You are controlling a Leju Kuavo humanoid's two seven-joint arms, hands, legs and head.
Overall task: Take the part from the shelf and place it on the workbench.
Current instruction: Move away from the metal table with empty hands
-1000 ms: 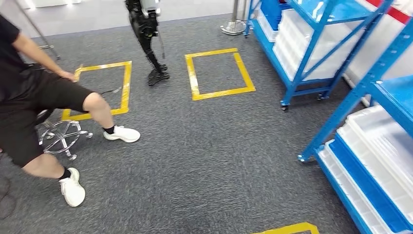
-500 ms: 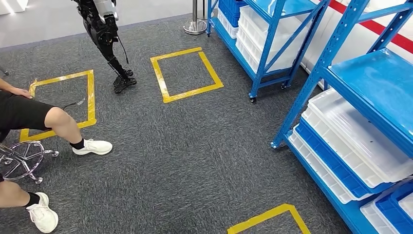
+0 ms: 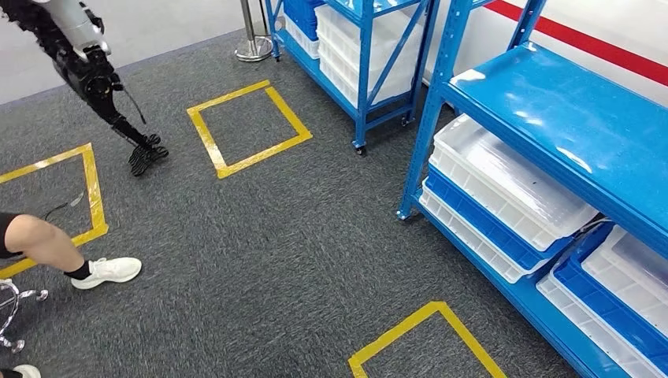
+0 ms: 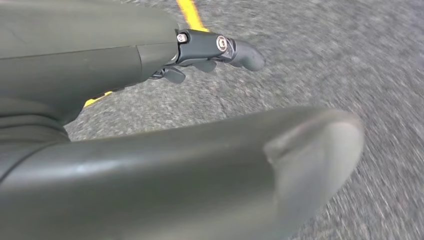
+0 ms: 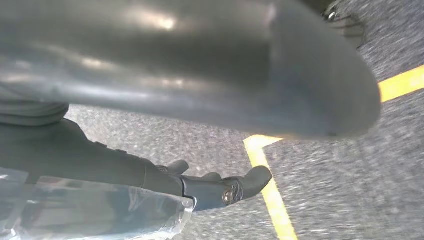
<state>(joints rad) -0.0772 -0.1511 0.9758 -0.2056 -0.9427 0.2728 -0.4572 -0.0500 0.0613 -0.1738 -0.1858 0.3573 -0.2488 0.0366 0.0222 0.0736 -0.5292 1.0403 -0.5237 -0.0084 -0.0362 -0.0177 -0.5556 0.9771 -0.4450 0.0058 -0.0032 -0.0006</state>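
Clear-bagged part [image 5: 95,212], contents blurred, held by right hand [image 5: 165,150].

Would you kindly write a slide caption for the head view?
Blue shelves holding white trays stand beside grey carpet marked with yellow tape squares.

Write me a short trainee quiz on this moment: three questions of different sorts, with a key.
1. True or false: the left hand holds a part.
2. The tape square on the carpet is: A red, B yellow, C white.
3. Fill in: the top tray under the near shelf board is ___.

Key: 1 false; 2 B; 3 white.
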